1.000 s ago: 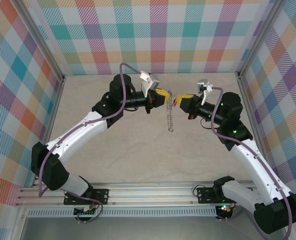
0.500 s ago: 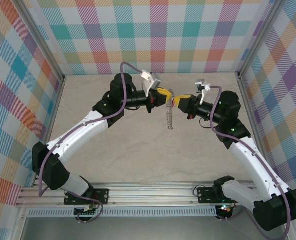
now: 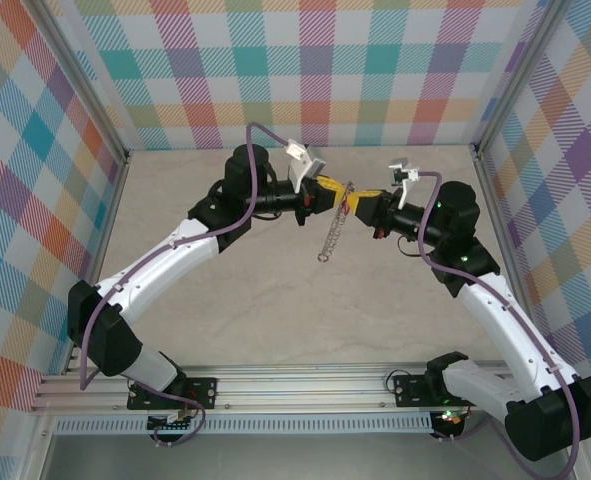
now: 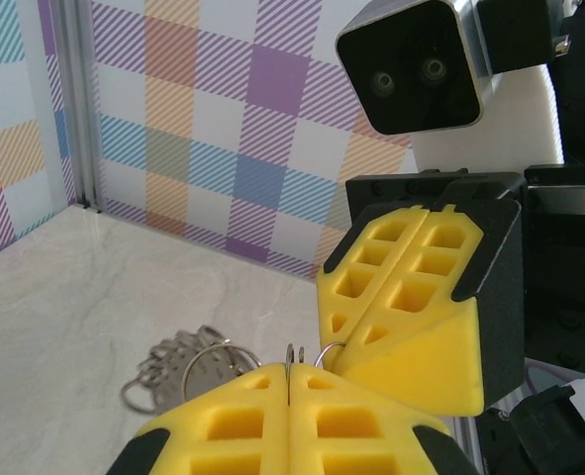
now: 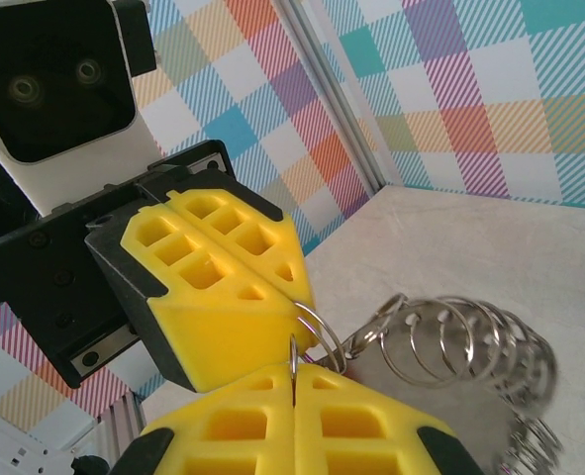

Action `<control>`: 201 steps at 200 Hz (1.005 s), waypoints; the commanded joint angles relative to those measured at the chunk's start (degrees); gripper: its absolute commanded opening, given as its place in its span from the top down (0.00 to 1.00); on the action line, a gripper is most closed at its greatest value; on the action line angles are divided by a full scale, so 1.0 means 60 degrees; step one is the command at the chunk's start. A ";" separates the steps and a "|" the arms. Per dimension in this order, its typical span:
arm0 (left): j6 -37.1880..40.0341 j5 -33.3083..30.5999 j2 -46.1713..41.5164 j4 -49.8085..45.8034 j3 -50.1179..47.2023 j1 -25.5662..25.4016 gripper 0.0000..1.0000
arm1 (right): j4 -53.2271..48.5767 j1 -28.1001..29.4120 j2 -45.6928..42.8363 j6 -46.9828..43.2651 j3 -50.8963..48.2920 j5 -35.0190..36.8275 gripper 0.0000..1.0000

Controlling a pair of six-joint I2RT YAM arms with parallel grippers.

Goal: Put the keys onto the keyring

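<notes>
Marbled table (image 3: pixel 265 300) lies well below the work. We find left gripper (image 3: pixel 333 189) and right gripper (image 3: pixel 358 203) tip to tip, the right pinched tight on the red key, the left on the keyring (image 3: pixel 333 235), which dangles beneath. Red key (image 3: pixel 347 207) sits between the tips (threading unconfirmed). We judge threading in hand; the next move needs fine alignment.
</notes>
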 commanded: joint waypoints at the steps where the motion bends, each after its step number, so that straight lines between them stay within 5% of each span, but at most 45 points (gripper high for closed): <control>1: 0.0238 0.0316 0.0020 0.0051 0.0428 -0.0215 1.00 | 0.0314 -0.0024 -0.0023 -0.0291 0.0189 -0.0062 1.00; 201: 0.1773 0.1470 0.0363 -0.2345 0.1745 -0.0230 1.00 | -0.0425 -0.0018 0.0123 -0.0930 0.0570 0.0150 1.00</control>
